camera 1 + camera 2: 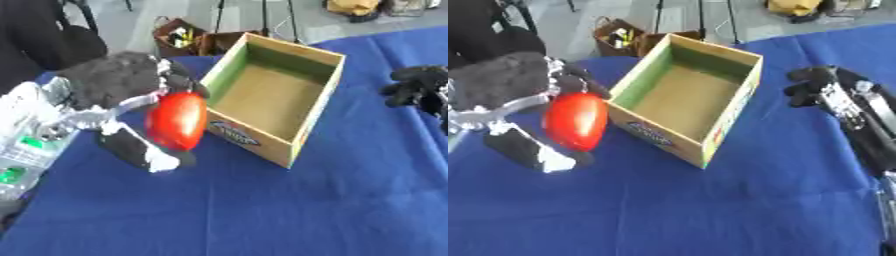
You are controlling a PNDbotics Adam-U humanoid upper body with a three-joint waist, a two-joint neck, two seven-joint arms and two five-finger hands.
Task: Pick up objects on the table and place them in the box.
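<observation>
My left hand (122, 80) is shut on a glossy red oval object (177, 121), holding it above the blue cloth just left of the box. Its thumb (136, 148) shows below the object. The open cardboard box (273, 97), green on its inner left wall, stands in the middle and holds nothing that I can see. My right hand (815, 85) hovers right of the box with its fingers open and nothing in them.
A blue cloth (262, 210) covers the table. Beyond the far edge a brown bag (179, 36) stands on the floor, with a dark chair (52, 40) at the upper left.
</observation>
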